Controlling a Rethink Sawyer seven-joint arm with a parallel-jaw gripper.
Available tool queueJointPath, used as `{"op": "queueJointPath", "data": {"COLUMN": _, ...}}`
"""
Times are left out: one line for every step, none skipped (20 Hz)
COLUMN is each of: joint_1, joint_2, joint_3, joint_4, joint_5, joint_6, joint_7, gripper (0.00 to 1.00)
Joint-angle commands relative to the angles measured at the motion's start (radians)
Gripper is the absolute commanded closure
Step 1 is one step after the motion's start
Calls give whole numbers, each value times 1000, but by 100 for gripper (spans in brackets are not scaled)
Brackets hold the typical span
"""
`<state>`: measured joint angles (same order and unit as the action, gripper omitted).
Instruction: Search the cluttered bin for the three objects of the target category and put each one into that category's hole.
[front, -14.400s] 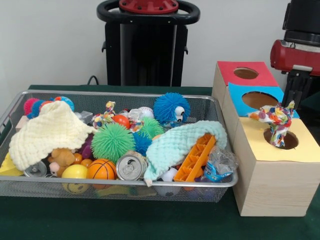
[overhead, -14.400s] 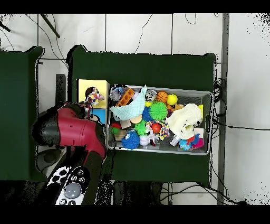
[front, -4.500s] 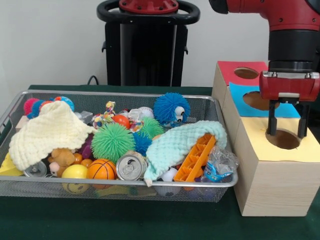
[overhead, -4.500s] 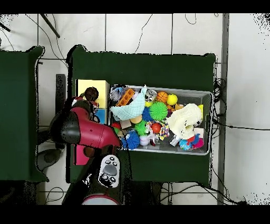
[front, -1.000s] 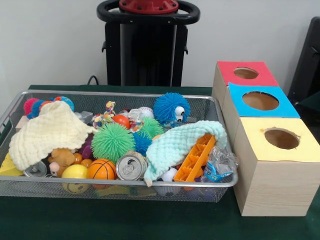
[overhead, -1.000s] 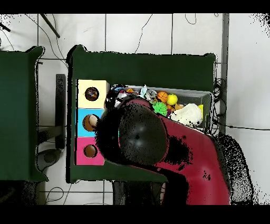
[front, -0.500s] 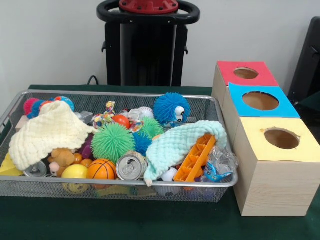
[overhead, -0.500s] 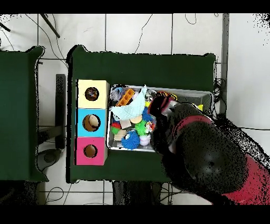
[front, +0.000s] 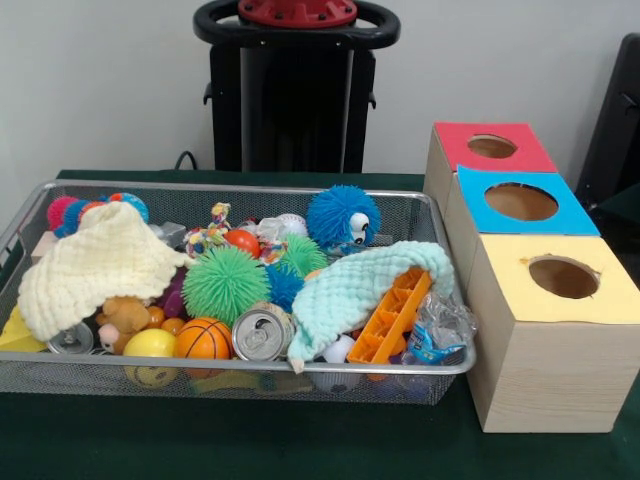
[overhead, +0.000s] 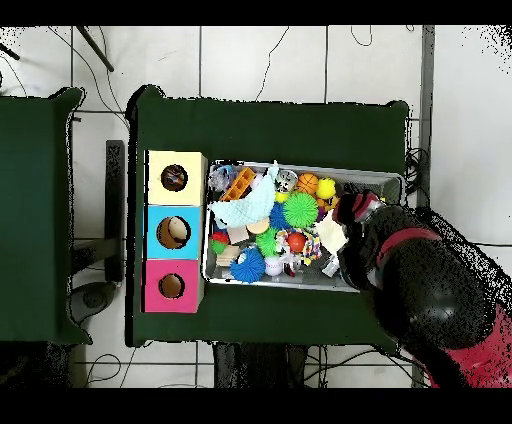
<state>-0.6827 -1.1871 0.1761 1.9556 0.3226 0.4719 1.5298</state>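
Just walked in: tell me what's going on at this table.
A red and black robot arm is sorting toys from a cluttered mesh bin into a row of three wooden boxes with holes: yellow-topped, blue-topped and red-topped. From overhead, the arm hangs over the bin's end farthest from the boxes, covering that part. Its tool cannot be made out, and the front view shows no arm at all. Balls, spiky toys, a can and two cloths fill the bin.

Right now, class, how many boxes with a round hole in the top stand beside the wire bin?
3, in a row: the yellow-topped box nearest the camera, the blue-topped box behind it, and the red-topped box farthest back.
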Motion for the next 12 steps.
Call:
{"op": "queueJointPath", "data": {"joint_1": -126, "joint_2": 104, "joint_3": 278, "joint_4": 232, "joint_5": -109, "joint_6": -150, "joint_7": -229, "gripper": 0}}
{"op": "queueJointPath", "data": {"joint_1": -149, "joint_2": 126, "joint_3": 305, "joint_4": 241, "joint_5": -128, "joint_6": -176, "joint_7": -212, "gripper": 0}}
{"op": "queueJointPath", "data": {"joint_1": -165, "joint_2": 146, "joint_3": 325, "joint_4": 244, "joint_5": -151, "joint_6": -192, "joint_7": -191, "gripper": 0}}
{"op": "queueJointPath", "data": {"joint_1": -176, "joint_2": 157, "joint_3": 339, "joint_4": 245, "joint_5": -179, "joint_6": -200, "joint_7": -162, "gripper": 0}}
{"op": "queueJointPath", "data": {"joint_1": -179, "joint_2": 164, "joint_3": 340, "joint_4": 242, "joint_5": -200, "joint_6": -206, "joint_7": -143, "gripper": 0}}
{"op": "queueJointPath", "data": {"joint_1": -182, "joint_2": 172, "joint_3": 341, "joint_4": 240, "joint_5": -222, "joint_6": -211, "joint_7": -124, "gripper": 0}}
{"op": "queueJointPath", "data": {"joint_1": -185, "joint_2": 178, "joint_3": 341, "joint_4": 237, "joint_5": -244, "joint_6": -213, "joint_7": -107, "gripper": 0}}
{"op": "queueJointPath", "data": {"joint_1": -189, "joint_2": 185, "joint_3": 341, "joint_4": 233, "joint_5": -266, "joint_6": -214, "joint_7": -90, "gripper": 0}}
{"op": "queueJointPath", "data": {"joint_1": -195, "joint_2": 193, "joint_3": 345, "joint_4": 231, "joint_5": -284, "joint_6": -219, "joint_7": -77, "gripper": 0}}
{"op": "queueJointPath", "data": {"joint_1": -202, "joint_2": 202, "joint_3": 354, "joint_4": 231, "joint_5": -296, "joint_6": -226, "joint_7": -69, "gripper": 0}}
{"op": "queueJointPath", "data": {"joint_1": -205, "joint_2": 210, "joint_3": 360, "joint_4": 227, "joint_5": -310, "joint_6": -223, "joint_7": -55, "gripper": 0}}
{"op": "queueJointPath", "data": {"joint_1": -209, "joint_2": 215, "joint_3": 365, "joint_4": 226, "joint_5": -323, "joint_6": -228, "joint_7": -43, "gripper": 0}}
